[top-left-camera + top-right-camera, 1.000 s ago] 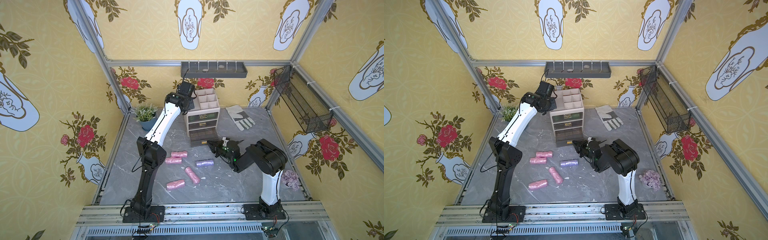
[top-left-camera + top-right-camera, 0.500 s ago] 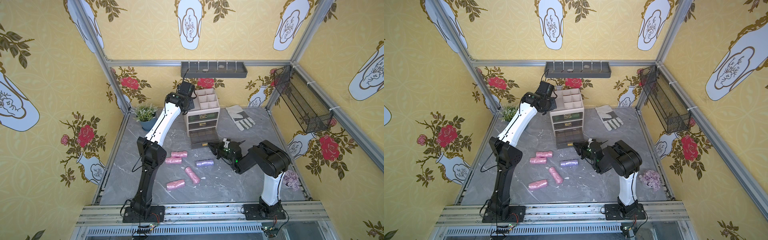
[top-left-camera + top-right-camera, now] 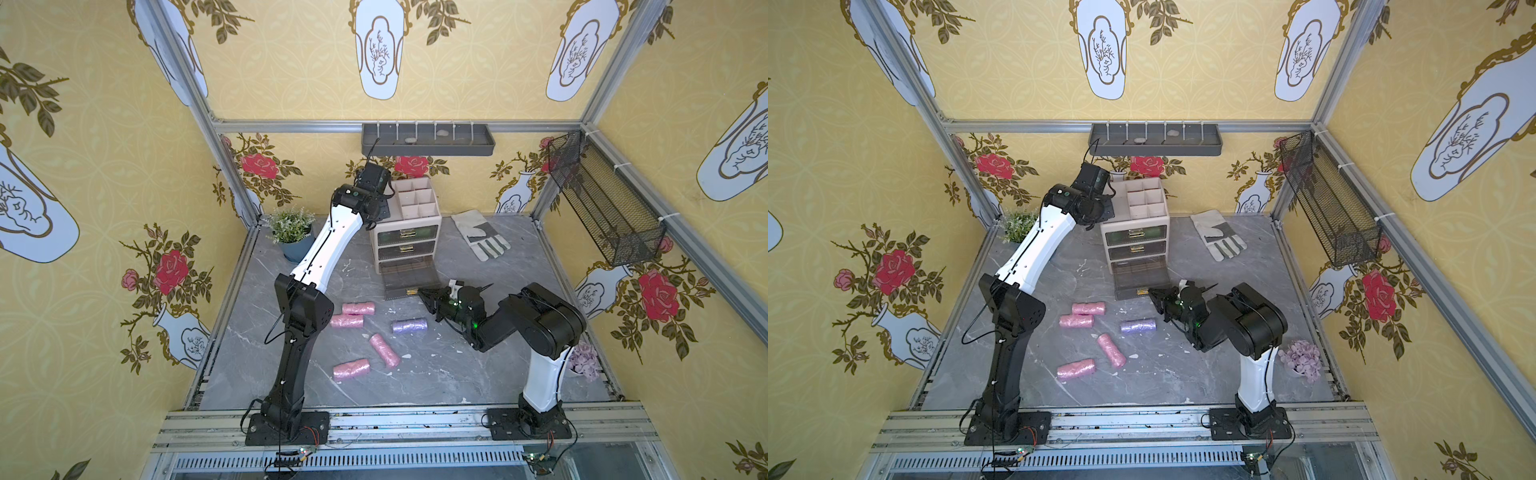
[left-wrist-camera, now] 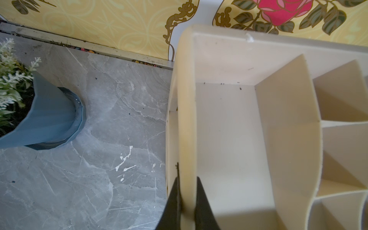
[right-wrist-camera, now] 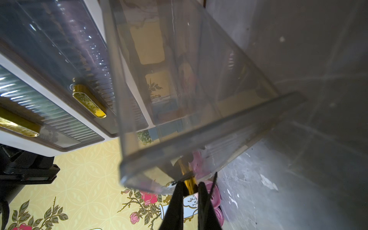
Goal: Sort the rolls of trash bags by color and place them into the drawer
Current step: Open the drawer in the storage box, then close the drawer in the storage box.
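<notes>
Both clamp: right end effector (image 5: 190, 184) on the drawer handle (image 5: 185, 171), left end effector (image 4: 187, 179) on the tray wall (image 4: 186, 109).

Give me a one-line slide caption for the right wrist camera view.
Right gripper clamps the gold handle of the pulled-out smoky translucent bottom drawer of the beige plastic chest.

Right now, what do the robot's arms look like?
The left arm and right arm are chunky and black, each with one smooth white section. A thin black cable loops off the left one, a green light glows on the right one, and the jaws are thin, black and pointed.
</notes>
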`<action>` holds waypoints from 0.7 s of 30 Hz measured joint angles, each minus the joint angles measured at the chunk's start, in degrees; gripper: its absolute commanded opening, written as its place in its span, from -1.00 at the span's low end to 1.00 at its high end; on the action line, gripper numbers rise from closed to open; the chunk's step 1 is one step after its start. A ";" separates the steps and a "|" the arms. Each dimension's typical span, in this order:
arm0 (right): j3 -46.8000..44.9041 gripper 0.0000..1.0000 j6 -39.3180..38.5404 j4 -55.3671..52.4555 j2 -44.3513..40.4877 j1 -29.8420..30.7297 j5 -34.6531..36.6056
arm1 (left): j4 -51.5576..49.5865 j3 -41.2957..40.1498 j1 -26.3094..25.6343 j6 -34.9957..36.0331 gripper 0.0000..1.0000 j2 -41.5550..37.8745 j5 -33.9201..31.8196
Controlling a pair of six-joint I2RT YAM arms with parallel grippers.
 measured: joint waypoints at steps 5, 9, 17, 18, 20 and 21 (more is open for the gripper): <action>0.07 -0.93 -0.07 -0.46 -0.28 0.02 0.04 | 0.02 0.00 0.00 0.00 -1.00 0.00 0.20; 0.37 -0.93 -0.26 -1.20 -0.31 0.02 -0.07 | 0.02 0.00 0.00 0.00 -1.00 0.00 0.20; 0.57 -0.89 -0.66 -2.89 -1.22 0.02 -0.17 | 0.00 0.00 0.00 0.00 -1.00 -0.02 0.20; 0.66 -0.88 -0.70 -3.15 -1.40 0.02 -0.20 | 0.02 0.00 0.00 0.00 -1.00 -0.02 0.20; 1.11 -0.88 -1.53 -4.61 -2.01 0.02 -0.28 | 0.02 0.00 0.00 0.00 -1.00 -0.02 0.20; 1.27 -0.88 -1.64 -4.96 -2.16 0.02 -0.42 | 0.02 0.00 0.00 0.00 -1.00 -0.02 0.20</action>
